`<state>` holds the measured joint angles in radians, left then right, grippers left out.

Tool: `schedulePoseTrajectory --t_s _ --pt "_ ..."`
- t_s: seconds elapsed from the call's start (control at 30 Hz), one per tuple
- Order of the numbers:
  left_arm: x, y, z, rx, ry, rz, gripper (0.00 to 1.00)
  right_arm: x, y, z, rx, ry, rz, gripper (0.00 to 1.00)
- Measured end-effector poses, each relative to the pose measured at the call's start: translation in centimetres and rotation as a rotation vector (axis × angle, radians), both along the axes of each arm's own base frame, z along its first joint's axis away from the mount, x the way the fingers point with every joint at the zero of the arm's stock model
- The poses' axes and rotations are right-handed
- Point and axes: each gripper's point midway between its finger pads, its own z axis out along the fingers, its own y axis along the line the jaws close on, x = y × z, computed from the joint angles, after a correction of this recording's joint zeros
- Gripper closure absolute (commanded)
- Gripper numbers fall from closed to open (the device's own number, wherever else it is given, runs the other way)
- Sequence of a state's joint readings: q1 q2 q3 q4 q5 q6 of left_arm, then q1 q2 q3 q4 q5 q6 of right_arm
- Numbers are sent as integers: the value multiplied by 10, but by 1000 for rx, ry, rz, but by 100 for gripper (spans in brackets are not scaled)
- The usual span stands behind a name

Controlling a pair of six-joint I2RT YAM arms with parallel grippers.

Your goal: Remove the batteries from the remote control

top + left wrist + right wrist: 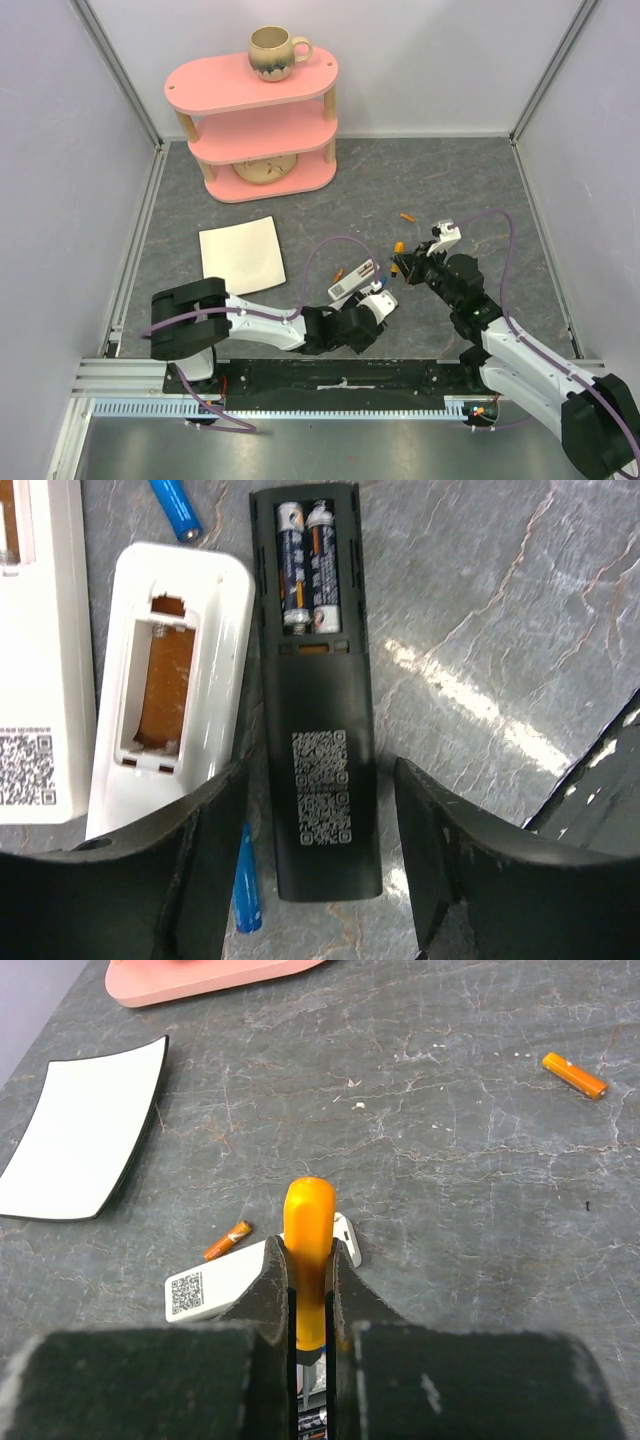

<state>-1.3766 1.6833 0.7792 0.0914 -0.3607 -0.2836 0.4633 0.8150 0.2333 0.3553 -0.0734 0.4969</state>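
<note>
Left end effector (pixel 320 775) stood wide, one finger on each side of the black remote (pixel 315 695) and just clear of its edges, apparently placed to brace the case. The remote lay back-up on the desk (pixel 500 630), cover off. Two dark cells (pixel 307 565) sat side by side in its open compartment, not yet removed. The white remote (pixel 215 600) just beside it showed an empty bay. Two blue batteries lay loose on the desk, one (pixel 175 505) near its top and one (pixel 246 880) by its lower end. Right end effector (pixel 307 1260) was clamped on the orange-handled screwdriver (pixel 308 1220), handle up and tip down, presumably for prying the cells out.
</note>
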Motion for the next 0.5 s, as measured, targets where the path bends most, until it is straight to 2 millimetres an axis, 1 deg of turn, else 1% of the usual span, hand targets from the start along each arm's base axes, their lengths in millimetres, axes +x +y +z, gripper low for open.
schedulePoseTrajectory --t_s 0.03,0.1,0.13,0.17,0.33,0.5 --pt "0 -1 0 1 -2 -2 42 0 0 -1 -2 3 1 100" --pt "1 -6 0 1 -4 -12 49 0 1 -3 -5 9 1 100" --pt "1 -9 -1 0 -6 -17 55 0 1 -4 -6 11 0 100" --pt "2 -10 -1 0 -7 -18 60 0 0 -4 -7 12 -2 100" --pt "1 -11 -1 2 -10 -35 71 -3 -1 -15 -20 34 -4 100" --pt "1 -11 -1 3 -9 -39 81 -6 -3 -26 -31 64 -10 100"
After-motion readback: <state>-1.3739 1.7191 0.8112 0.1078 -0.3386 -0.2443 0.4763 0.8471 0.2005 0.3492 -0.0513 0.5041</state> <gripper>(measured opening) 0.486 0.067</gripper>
